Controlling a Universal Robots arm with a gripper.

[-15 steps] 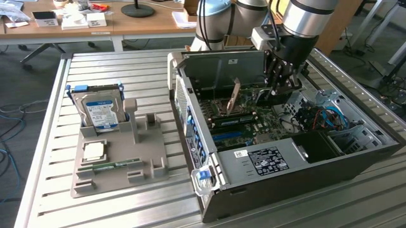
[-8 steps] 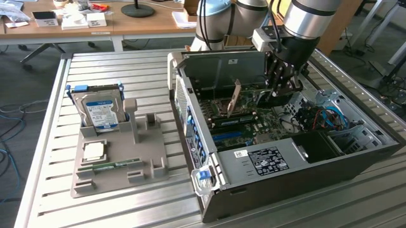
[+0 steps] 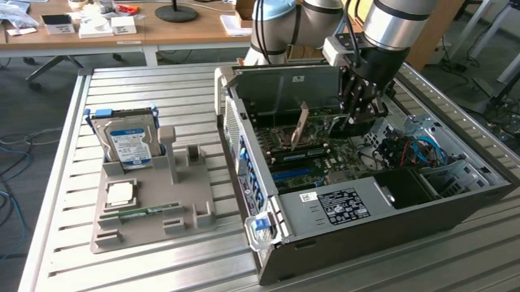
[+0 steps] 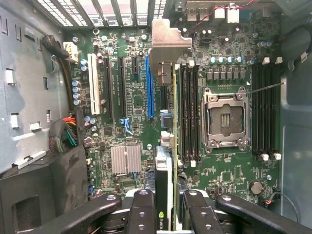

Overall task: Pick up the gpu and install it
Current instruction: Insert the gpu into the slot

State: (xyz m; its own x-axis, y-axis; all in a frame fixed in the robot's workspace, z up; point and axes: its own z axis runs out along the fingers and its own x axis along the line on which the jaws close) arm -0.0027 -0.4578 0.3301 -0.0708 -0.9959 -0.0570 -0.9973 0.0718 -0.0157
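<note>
The slatted metal table (image 3: 57, 201) carries everything. On the half toward the exterior view's right lies the open computer case (image 3: 422, 207), on its side with the open face up. My arm (image 3: 398, 24) reaches down into it from the table's far edge. Nearer the table's edge at the exterior view's left sits a grey holder (image 3: 138, 234). A silver hard drive (image 3: 126, 143) with a blue-and-white label stands upright at its far end. Inside the case, the green motherboard (image 4: 229, 175) covers the floor. The gpu (image 4: 165, 170) stands on its edge above the board, so my wrist view sees only its thin upper edge. It runs away from me between the long blue slot (image 4: 149, 87) and the black slots beside the empty CPU socket (image 4: 222, 117). Its silver bracket (image 4: 165, 41) is at the far end, close to the vented wall (image 4: 97, 9) of the case. My gripper (image 4: 168, 197) has the card's near end. The black fingers (image 4: 144, 209) are drawn in close, one against each face, clamped on the gpu. From the wrist view I cannot tell whether the card's lower edge is touching a slot or is apart from it.
</note>
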